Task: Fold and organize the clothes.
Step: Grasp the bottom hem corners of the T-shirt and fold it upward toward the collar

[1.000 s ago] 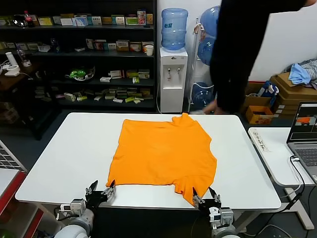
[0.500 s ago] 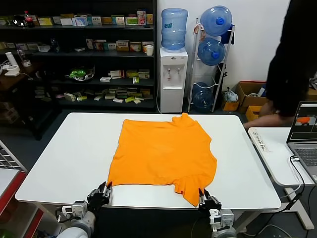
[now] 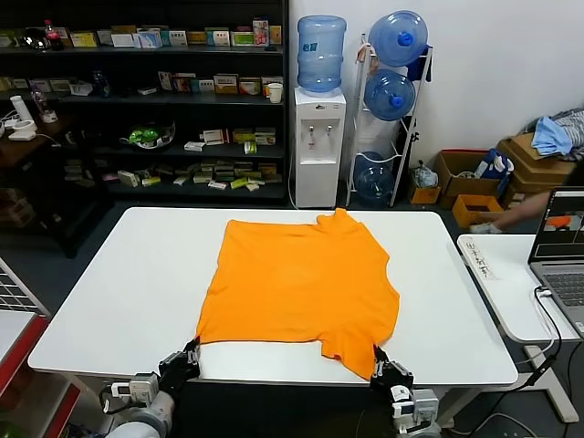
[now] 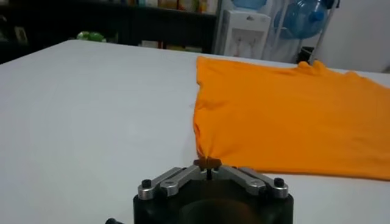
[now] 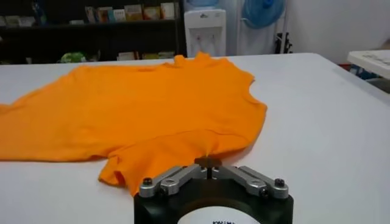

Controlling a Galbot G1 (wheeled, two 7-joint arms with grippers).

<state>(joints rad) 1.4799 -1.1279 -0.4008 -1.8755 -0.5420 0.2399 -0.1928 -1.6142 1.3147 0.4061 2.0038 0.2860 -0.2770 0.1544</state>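
Observation:
The orange T-shirt (image 3: 301,283) lies spread flat on the white table (image 3: 119,292), plain side up, no lettering showing. My left gripper (image 3: 192,349) is at the table's near edge, shut on the shirt's near-left corner (image 4: 206,157). My right gripper (image 3: 379,354) is at the near edge too, shut on the shirt's near-right corner (image 5: 207,155). Both corners are drawn into small peaks at the jaws. The shirt also shows in the left wrist view (image 4: 292,115) and the right wrist view (image 5: 140,109).
A second white table (image 3: 502,292) with a laptop (image 3: 561,246) stands to the right. A water dispenser (image 3: 319,137), bottle rack (image 3: 392,100) and dark shelves (image 3: 137,100) stand behind. A light-blue cloth heap (image 3: 557,132) lies on boxes at far right, where a person's hand (image 3: 497,226) reaches in.
Both grippers have closed on the shirt's near corners. The person behind the table has walked off to the right.

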